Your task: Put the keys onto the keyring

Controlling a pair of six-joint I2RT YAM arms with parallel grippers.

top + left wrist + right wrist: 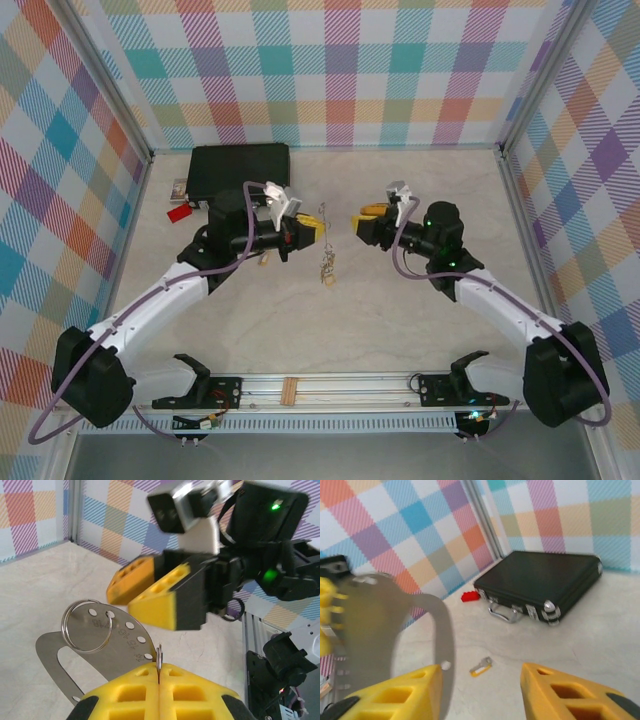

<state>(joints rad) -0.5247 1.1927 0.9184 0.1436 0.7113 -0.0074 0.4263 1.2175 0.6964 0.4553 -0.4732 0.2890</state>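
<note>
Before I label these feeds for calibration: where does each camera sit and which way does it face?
Top external: above and behind the bases, looking down at the table; both arms show, left end effector and right end effector.
Left wrist: looks across at the right end effector; own yellow fingers pinch a thin metal piece.
Right wrist: looks toward the black case; own fingers apart.
Shared: both wrist views show the holed plate.

Your left arm point(150, 305) and right arm point(505, 310) are twins: black bases point(205, 388) clamped on the aluminium rail point(340, 385), white shells point(165, 295) just past the rail, black joints point(440, 235) farthest from it. The left gripper point(312, 235) and right gripper point(358, 221) have chunky yellow fingers point(560, 685) with square cut-outs. A purple cable point(45, 425) loops off each arm, and green LEDs point(274, 505) glow on the right one
</note>
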